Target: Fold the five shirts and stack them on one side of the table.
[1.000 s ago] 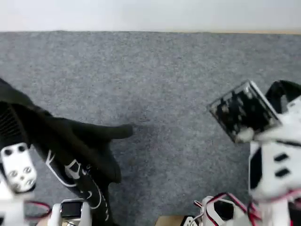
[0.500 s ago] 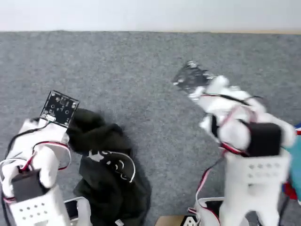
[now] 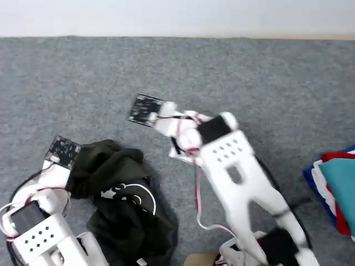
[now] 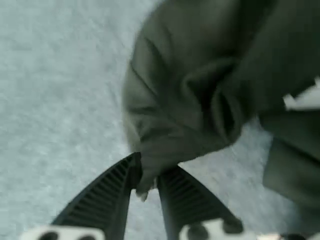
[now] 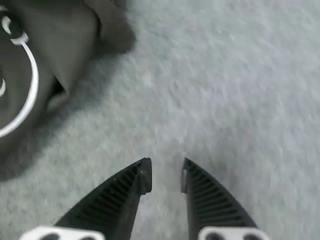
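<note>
Black shirt (image 3: 125,202) lies crumpled in a heap on the grey counter (image 3: 233,72), not folded, w/ white ring print (image 3: 135,195) facing up. One edge of the fabric bunches into a fold that sits right btwn the L jaws. L jaws are clenched on that fold, pinching the cloth, and the rest of the shirt spreads out ahead of them onto the counter. In the high view the L arm (image 3: 39,227) sits low by the near edge. Its dark wrist board (image 3: 62,151) is just beside the shirt's edge.

R jaws are released w/ a small gap btwn them, gripping nothing, pointed down at bare counter. The shirt is ahead of the R jaws and off to one side, apart from them; part of the ring print shows in the R wrist view. R arm (image 3: 233,177) stretches from the near edge out over mid counter. Its wrist board (image 3: 145,109) is just past the shirt heap, on the far side from the L jaws.

Stack of folded shirts (image 3: 337,188) sits at the counter's right edge, well apart from both sets of jaws, w/ the R arm btwn it and the black shirt. Blue, white and red layers show, teal on top. The stack is cut by the frame edge, so can't tell the count. White wall strip (image 3: 177,16) runs past the far edge of the counter.
</note>
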Robot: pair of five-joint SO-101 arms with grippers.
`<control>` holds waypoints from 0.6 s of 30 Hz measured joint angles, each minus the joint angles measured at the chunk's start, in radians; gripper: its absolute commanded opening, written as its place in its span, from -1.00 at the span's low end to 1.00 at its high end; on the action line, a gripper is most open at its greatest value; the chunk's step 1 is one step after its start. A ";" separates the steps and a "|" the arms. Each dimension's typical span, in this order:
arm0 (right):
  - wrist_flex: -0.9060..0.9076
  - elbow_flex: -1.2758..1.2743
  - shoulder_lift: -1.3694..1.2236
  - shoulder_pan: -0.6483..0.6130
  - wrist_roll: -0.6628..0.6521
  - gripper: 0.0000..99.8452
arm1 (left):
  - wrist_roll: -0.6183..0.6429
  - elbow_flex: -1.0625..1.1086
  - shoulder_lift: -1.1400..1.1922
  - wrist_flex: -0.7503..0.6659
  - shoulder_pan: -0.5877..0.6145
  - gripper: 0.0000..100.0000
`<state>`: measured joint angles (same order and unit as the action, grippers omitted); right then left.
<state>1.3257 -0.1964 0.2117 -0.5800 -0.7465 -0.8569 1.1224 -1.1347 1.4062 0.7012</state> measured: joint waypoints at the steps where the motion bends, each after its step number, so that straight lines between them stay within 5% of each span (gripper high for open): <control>1: 0.000 0.037 -0.048 -0.021 0.000 -0.58 | -0.011 0.018 0.000 0.008 0.012 -1.00; 18: 0.032 0.529 -0.704 -0.247 -0.089 -0.45 | -0.081 0.089 -0.006 0.012 0.080 -1.00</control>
<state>1.3579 0.3330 -0.4925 -0.8270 -0.8355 -0.9383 1.2114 -1.1408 1.4185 0.7810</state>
